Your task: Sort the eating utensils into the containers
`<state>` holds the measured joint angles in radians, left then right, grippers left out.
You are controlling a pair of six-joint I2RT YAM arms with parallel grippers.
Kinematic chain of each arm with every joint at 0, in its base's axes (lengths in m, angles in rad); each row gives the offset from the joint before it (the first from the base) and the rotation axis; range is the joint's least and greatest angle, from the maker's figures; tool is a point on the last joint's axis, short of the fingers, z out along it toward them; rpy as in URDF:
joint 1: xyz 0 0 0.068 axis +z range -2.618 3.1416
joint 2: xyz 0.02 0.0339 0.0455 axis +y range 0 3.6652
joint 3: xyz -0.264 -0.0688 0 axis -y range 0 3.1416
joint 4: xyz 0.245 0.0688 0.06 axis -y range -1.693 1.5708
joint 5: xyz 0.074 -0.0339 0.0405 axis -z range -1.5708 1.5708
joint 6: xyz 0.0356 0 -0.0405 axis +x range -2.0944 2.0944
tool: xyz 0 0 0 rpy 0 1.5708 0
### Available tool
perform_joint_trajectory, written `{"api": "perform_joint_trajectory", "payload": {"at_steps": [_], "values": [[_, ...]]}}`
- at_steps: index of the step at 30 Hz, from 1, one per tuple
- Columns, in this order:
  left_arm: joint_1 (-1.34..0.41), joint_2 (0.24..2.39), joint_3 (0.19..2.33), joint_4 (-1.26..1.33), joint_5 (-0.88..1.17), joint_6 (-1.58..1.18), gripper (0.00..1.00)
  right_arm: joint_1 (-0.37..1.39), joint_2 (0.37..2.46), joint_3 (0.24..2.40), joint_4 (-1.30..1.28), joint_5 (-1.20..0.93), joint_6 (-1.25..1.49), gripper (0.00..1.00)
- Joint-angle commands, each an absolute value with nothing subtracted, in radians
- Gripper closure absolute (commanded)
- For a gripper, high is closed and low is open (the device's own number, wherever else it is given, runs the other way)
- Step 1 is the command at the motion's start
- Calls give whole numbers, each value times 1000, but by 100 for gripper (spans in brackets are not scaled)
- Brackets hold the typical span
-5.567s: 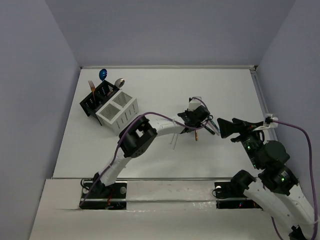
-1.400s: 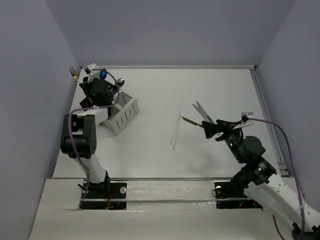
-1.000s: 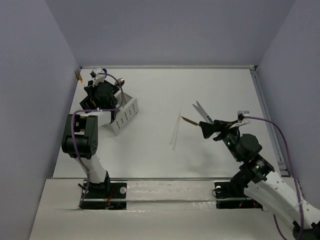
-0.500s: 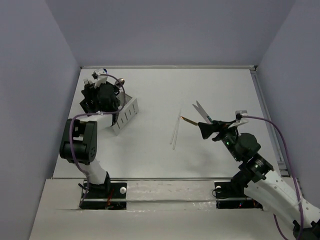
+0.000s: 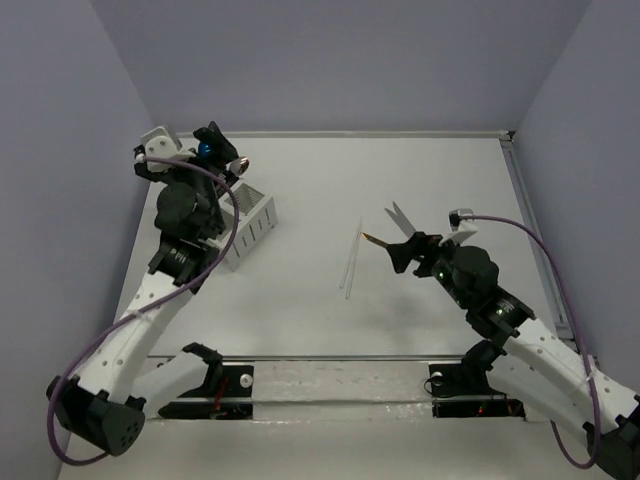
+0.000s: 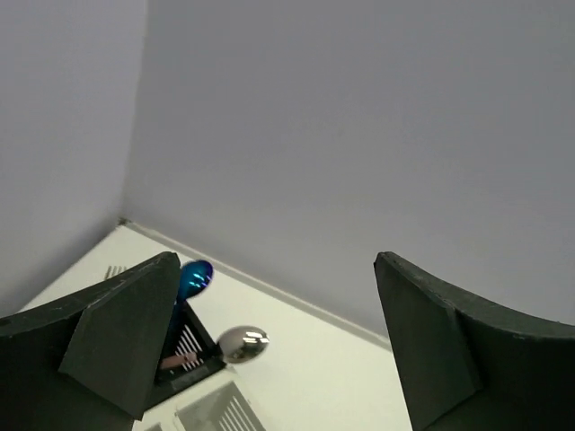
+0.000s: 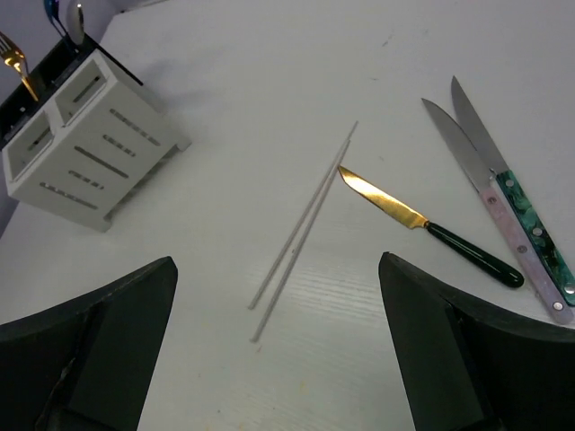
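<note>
My left gripper (image 5: 188,142) hangs open and empty above the black container (image 6: 184,348), which holds a blue spoon (image 6: 194,278), a silver spoon (image 6: 243,343) and two forks. The white container (image 5: 252,222) stands beside it; I see nothing in its compartments. Two white chopsticks (image 7: 301,220) lie side by side mid-table. Right of them are a gold-bladed knife (image 7: 422,220) with a dark green handle and two silver-bladed knives (image 7: 485,153). My right gripper (image 5: 400,252) hovers open over the table just near of the chopsticks and knives, holding nothing.
The containers sit in the far left corner against the side wall (image 5: 110,220). A raised rail (image 5: 525,210) runs along the table's right edge. The back wall (image 6: 359,135) fills most of the left wrist view.
My left gripper has opened, let go of another fork at the black container, and risen above it. My right gripper has edged left toward the chopsticks.
</note>
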<state>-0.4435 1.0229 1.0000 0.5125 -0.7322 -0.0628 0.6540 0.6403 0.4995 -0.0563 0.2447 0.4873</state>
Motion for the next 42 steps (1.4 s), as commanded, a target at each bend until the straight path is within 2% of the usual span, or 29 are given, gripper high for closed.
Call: {"api": "perform_joint_trajectory", "payload": {"at_steps": [1,4,9,12,17,22,25,27,35,37,38,40,42], "values": [[-442,860,996,186,-498,-278,8,652,715,580,-117,294,483,0],[-442,741,940,86,-431,-299,1,652,771,600,-152,327,477,0],[-442,605,859,-20,-342,-294,1,652,854,630,-218,380,466,2],[-442,542,806,-44,-279,-302,1,634,915,669,-284,431,466,7],[-442,482,756,-22,-218,-281,1,558,1008,775,-383,373,437,13],[-442,433,730,-6,-152,-281,1,548,1107,845,-463,270,443,15],[-442,390,727,-6,-137,-287,1,548,1137,848,-433,143,477,25],[-454,371,726,-6,-138,-288,1,548,1164,848,-402,98,509,28],[-521,308,726,-12,-195,-262,1,641,1411,966,-362,172,546,30],[-522,304,726,-14,-199,-261,1,641,1482,994,-365,195,548,34],[-532,299,726,-14,-201,-259,1,652,1502,1018,-367,201,546,40],[-532,296,726,-14,-198,-259,1,652,1554,1043,-368,213,546,40],[-543,296,726,-12,-195,-259,1,661,1583,1072,-364,216,546,48]]}}
